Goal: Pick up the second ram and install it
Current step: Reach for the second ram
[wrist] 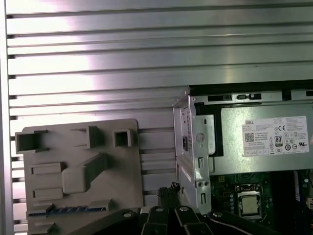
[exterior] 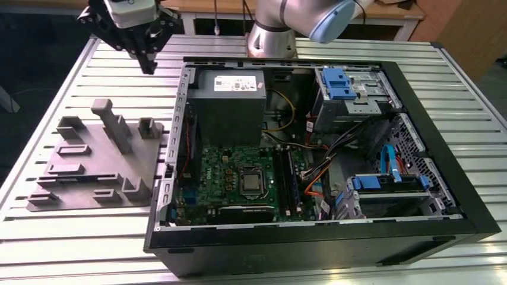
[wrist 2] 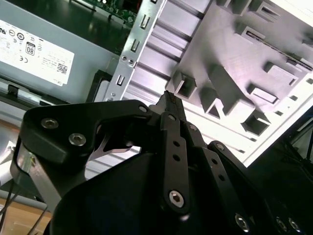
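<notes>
The gripper is hovering above the slatted table beside the computer case, its fingertips meeting with nothing between them. The second ram is sitting in the grey tray, showing only a thin blue strip.

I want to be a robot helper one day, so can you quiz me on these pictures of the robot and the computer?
1. True or false: the gripper holds the ram.
2. In the exterior view, the tray sits on which side of the case? A left, B right, C inside.
3. Fill in: the gripper's jaws are ____.
Key: 1 false, the ram lies on the tray; 2 A; 3 shut.
</notes>
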Controlling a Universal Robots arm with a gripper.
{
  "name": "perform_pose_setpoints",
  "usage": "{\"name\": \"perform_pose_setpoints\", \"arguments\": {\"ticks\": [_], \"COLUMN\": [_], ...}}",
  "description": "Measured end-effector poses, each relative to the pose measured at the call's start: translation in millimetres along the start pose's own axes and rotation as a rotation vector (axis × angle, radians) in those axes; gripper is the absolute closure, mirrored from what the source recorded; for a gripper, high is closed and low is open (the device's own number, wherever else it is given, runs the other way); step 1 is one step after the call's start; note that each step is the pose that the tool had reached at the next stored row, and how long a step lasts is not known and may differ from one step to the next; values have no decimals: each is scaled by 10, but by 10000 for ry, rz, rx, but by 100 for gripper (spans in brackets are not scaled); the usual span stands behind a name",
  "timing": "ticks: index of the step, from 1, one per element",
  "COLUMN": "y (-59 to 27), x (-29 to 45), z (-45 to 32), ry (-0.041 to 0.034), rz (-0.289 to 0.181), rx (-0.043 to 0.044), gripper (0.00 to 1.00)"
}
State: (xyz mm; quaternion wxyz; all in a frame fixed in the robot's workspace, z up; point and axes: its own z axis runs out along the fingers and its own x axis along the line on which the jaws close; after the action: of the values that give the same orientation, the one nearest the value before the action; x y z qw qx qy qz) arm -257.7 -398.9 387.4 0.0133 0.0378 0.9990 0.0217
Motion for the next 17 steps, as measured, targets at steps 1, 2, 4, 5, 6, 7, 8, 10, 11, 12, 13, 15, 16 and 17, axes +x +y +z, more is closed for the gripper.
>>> {"name": "perform_pose_setpoints", "arguments": {"ticks": [1,2,4,5,6,7,8,10,11,12,13,15,16,17], "y": [-1,-2,-5,-6,-7,-8,-9,-12,-13,-14,-16,-18,-20,-21], "x": [16,32,67,82,97,110,123,151,166,182,199,236,255,273], "z": [0,1,1,1,2,1,1,2,2,2,4,6,6,6], "ry": [0,0,0,0,0,1,0,0,1,1,1,0,0,0], "rz": [0,1,1,1,1,1,1,1,1,0,0,0,0,0], "rx": [0,1,0,0,0,1,1,1,1,1,1,0,0,0], "gripper": [90,90,90,90,90,90,90,90,90,90,90,90,90,90]}}
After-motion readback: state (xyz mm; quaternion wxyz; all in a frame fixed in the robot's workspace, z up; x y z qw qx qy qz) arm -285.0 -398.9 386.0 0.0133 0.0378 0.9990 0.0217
